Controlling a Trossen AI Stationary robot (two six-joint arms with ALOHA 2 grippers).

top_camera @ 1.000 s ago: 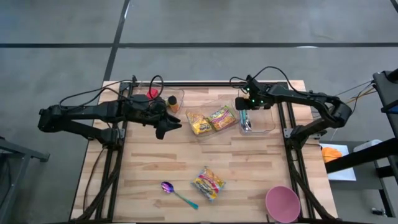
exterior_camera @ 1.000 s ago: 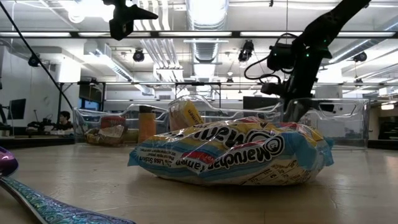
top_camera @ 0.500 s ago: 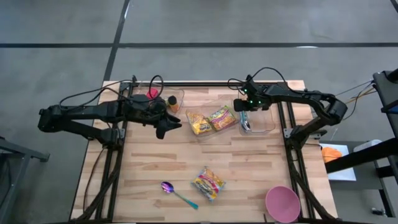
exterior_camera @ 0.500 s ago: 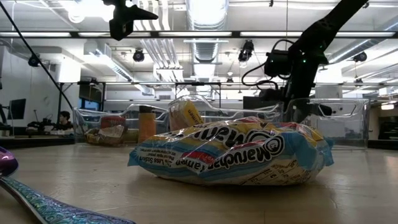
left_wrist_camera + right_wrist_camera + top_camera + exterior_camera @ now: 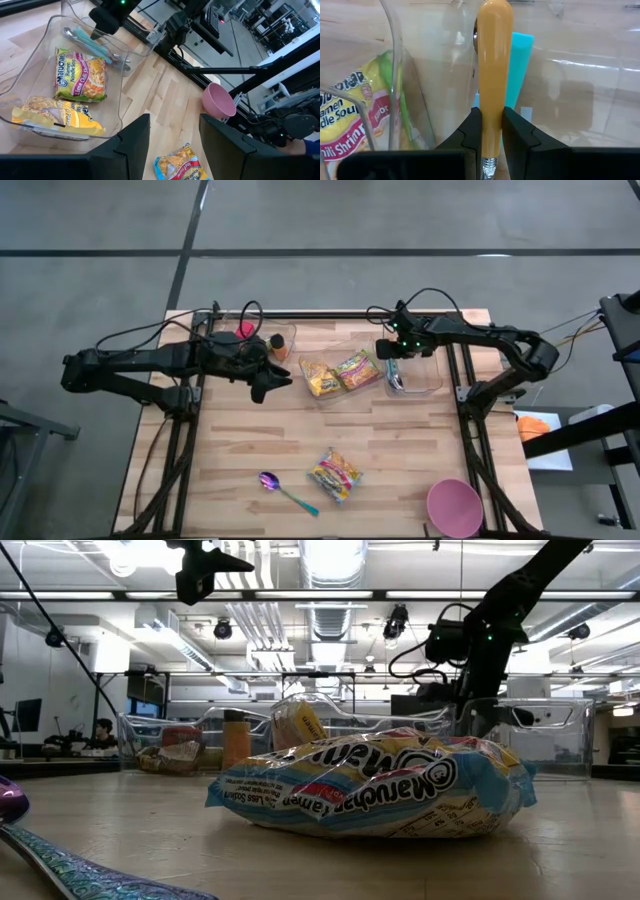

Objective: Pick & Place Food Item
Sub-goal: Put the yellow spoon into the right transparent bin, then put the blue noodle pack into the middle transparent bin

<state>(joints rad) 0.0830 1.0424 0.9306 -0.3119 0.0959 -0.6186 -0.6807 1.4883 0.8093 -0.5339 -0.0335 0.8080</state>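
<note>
right gripper [image 5: 394,360] shifted slightly from a second ago, toward noodle bin [image 5: 338,372], away from table's right edge; now hangs lower in cutlery bin [image 5: 412,375], orange-handled utensil [image 5: 493,75] clamped between fingers.

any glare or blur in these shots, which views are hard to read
Low view: bright ceiling lights wash out the top, and the near spoon is soft. Right wrist view: the clear bin wall smears what lies behind it, though the orange handle in the right pincer is crisp. High view: evenly lit, small detail. Left wrist view: clear.
</note>
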